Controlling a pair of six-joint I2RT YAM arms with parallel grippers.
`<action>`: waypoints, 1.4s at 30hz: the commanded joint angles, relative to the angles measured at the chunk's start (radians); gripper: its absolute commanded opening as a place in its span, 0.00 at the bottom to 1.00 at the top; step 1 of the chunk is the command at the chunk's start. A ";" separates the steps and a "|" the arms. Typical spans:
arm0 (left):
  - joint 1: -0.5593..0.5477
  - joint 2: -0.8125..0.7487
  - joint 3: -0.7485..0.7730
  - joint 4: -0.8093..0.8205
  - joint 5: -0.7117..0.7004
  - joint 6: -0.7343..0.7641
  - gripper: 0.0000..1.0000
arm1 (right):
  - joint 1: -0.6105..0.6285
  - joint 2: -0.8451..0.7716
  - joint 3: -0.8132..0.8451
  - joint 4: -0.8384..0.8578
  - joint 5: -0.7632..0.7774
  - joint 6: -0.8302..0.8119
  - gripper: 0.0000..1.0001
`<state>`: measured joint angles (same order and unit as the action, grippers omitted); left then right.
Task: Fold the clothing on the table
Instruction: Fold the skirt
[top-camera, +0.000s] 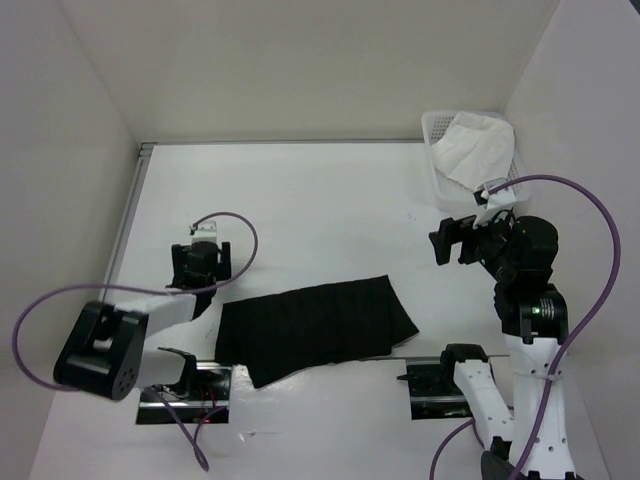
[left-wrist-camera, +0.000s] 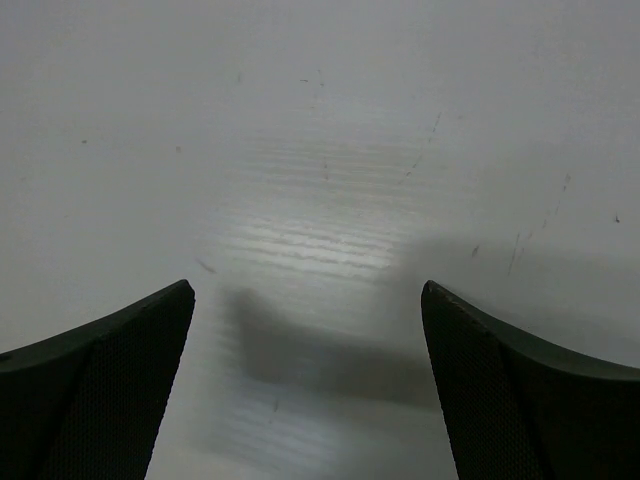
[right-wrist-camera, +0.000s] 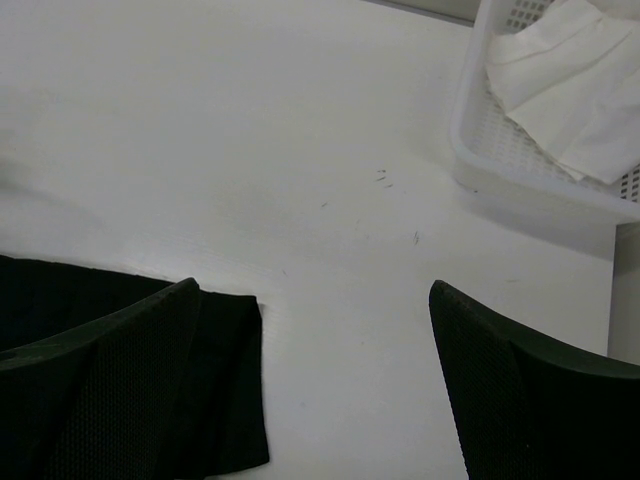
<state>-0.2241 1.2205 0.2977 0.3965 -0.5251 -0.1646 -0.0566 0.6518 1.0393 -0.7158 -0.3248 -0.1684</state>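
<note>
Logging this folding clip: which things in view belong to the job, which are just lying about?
Job: black pleated skirt; white table; left end effector, open; right end effector, open.
Lying about: white mesh basket; white cloth in it.

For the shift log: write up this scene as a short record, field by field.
skirt: black, lying flat near the front edge, between the two arms
table: white, bare apart from the skirt and the basket
left claw: open, empty, over bare table to the left of the skirt
right claw: open, empty, to the right of the skirt, on the basket side
basket: white mesh, far right corner
white cloth: crumpled inside the basket
contact: neither claw touches the skirt
</note>
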 joint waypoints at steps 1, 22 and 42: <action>0.012 0.188 0.096 0.091 0.077 -0.056 1.00 | 0.006 0.011 -0.013 0.052 0.012 0.012 0.99; 0.020 -0.097 -0.103 0.232 0.116 0.069 1.00 | 0.006 0.011 -0.013 0.052 0.003 0.012 0.99; 0.020 -1.247 -0.307 -0.267 -0.071 -0.088 1.00 | 0.024 -0.046 -0.022 0.052 0.012 0.003 0.99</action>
<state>-0.2035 0.0013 0.0566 0.1864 -0.6846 -0.3618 -0.0418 0.6239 1.0206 -0.7090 -0.3138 -0.1692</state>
